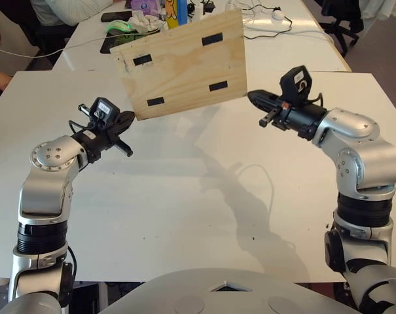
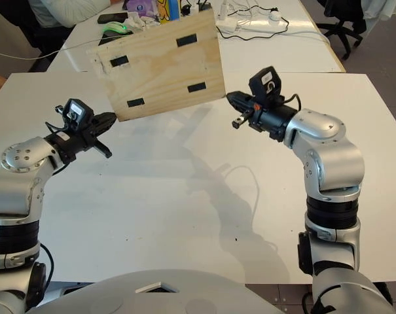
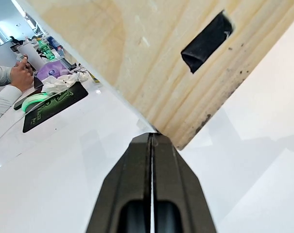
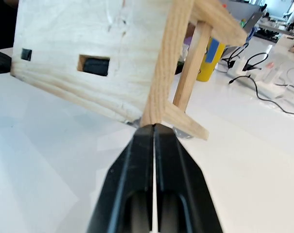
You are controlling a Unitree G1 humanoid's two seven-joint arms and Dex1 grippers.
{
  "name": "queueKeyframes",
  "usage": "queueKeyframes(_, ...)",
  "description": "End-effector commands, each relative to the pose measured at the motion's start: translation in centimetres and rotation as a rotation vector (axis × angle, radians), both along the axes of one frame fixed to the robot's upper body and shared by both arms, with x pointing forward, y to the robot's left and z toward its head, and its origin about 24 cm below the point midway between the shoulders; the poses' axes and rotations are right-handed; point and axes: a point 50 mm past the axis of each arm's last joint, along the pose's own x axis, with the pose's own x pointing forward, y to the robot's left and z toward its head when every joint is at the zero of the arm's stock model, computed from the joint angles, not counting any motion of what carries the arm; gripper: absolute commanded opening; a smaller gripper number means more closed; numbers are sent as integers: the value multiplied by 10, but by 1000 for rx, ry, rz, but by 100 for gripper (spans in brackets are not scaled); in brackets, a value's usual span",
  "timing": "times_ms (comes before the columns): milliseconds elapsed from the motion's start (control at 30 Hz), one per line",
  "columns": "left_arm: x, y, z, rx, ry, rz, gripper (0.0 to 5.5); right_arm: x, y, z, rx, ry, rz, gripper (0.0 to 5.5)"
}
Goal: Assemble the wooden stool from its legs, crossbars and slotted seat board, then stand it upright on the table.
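Note:
The assembled wooden stool stands tilted at the far middle of the white table [image 1: 184,216], its slotted seat board [image 1: 184,65] facing me with several dark slots. Legs and a crossbar [image 4: 188,73] show behind the board. My left gripper [image 1: 131,118] is shut, its tip [image 3: 151,138] touching the board's lower left corner. My right gripper [image 1: 251,97] is shut too, its tip [image 4: 154,128] pressed against the lower right corner where a leg [image 4: 166,63] meets the board. Neither gripper holds anything between its fingers.
A second table [image 1: 302,39] behind carries cables, a dark mouse mat [image 3: 52,104], a green mouse [image 1: 121,26], tissues and a yellow bottle [image 4: 207,56]. A person sits at its far left. An office chair [image 1: 338,23] stands far right.

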Motion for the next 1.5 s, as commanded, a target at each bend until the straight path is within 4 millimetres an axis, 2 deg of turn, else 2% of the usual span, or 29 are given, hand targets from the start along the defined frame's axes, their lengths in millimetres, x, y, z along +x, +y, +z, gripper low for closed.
queueKeyframes(33, -6, -49, 57, -114, -212, -300, 0, -14, 44, 26, 100, -67, 326, 1)
queueKeyframes(167, -8, -51, 76, -133, -262, -309, 0, -12, 42, 31, 96, -81, 319, 1)
queueKeyframes(333, -9, -51, 76, -128, -258, -305, 0, -9, 40, 32, 90, -88, 306, 1)
queueKeyframes(567, -7, -40, 53, -99, -178, -245, 0, -8, 34, 24, 47, -62, 269, 1)
queueKeyframes(800, 9, 7, 22, -35, -127, 45, 0, 25, 1, 2, -144, -83, -38, 1)
queueKeyframes(1033, 17, 27, 4, -4, -129, 220, 0, 42, -18, -9, -185, -164, -222, 1)
queueKeyframes(1133, 19, 35, -1, 11, -149, 315, 0, 47, -25, -11, -146, -237, -330, 1)
queueKeyframes(1233, 22, 38, -4, -41, -201, 399, 0, 47, -34, -12, -5, -356, -456, 1)
queueKeyframes(1333, 22, 37, -9, -126, -281, 486, 0, 42, -45, -28, 96, -413, -583, 1)
queueKeyframes(1500, 10, 27, -35, -228, -322, 578, 0, 33, -43, -68, 141, -360, -624, 1)
